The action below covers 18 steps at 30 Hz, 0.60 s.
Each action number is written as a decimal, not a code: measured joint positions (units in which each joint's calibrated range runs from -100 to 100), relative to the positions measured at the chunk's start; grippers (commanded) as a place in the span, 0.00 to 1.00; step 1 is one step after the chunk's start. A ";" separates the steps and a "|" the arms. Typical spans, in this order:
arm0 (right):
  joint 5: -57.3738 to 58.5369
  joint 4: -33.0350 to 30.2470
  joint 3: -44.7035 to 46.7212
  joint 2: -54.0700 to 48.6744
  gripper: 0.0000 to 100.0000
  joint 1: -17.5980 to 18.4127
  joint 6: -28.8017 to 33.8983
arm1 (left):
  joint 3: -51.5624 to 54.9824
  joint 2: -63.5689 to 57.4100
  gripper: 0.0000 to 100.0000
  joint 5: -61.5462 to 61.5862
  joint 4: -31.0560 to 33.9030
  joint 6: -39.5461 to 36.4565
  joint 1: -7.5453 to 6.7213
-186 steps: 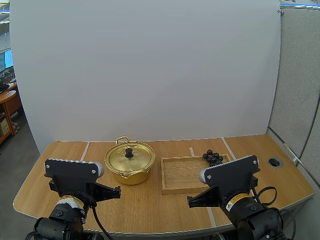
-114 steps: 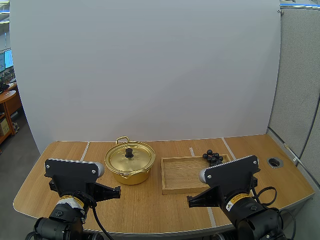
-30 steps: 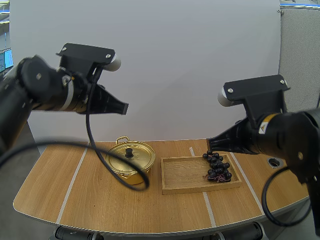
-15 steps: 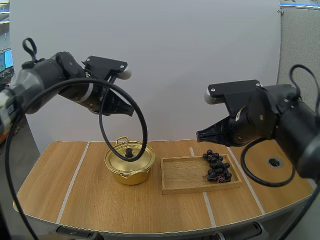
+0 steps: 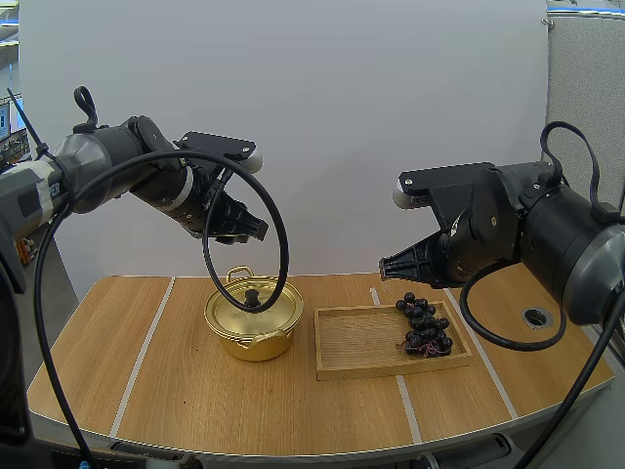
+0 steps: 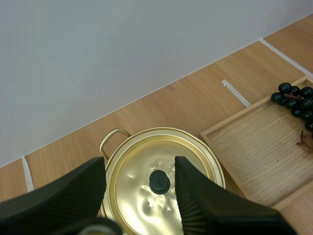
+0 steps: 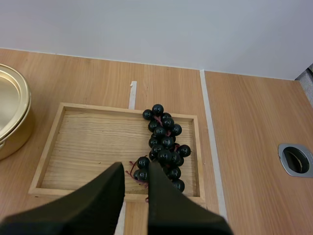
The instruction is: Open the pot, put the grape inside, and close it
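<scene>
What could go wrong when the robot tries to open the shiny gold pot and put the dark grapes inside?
The black knob on the round gold lid is small. The open left gripper, hanging above it, might slip off it or nudge the gold metal pot sideways.
The bunch of dark round grapes lies in the shallow wooden tray, near the wall farthest from the pot. The open right gripper might catch just one berry or bump that wall.

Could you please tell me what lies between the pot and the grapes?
Beside the pot comes a narrow strip of bare table, then the bare floor of the wooden tray holding the grapes, as the high view shows.
</scene>
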 measured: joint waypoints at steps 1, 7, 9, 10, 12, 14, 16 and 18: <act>0.00 0.00 0.00 0.00 0.99 0.00 0.00 | 0.00 0.00 1.00 0.00 0.00 0.13 0.00; 0.00 0.00 0.00 0.00 1.00 0.00 0.10 | 0.00 0.00 1.00 4.17 0.74 1.84 0.00; 0.00 0.00 0.00 0.00 1.00 0.00 0.83 | 0.00 0.00 1.00 7.02 1.31 3.07 0.00; 0.00 0.00 0.00 0.00 1.00 0.00 1.55 | 0.00 0.00 1.00 7.31 1.41 3.34 0.00; 0.00 0.00 0.00 0.00 1.00 0.00 2.22 | 0.00 0.00 1.00 7.89 1.53 3.57 0.00; 0.00 0.00 0.00 0.00 1.00 0.00 2.40 | 0.00 0.00 1.00 7.89 1.53 3.66 0.00; 0.00 0.00 0.00 0.00 1.00 0.00 2.53 | 0.00 0.00 1.00 7.89 1.53 3.87 0.00; 0.00 0.00 0.00 0.00 1.00 0.00 2.62 | 0.00 0.00 1.00 8.07 1.53 4.31 0.00</act>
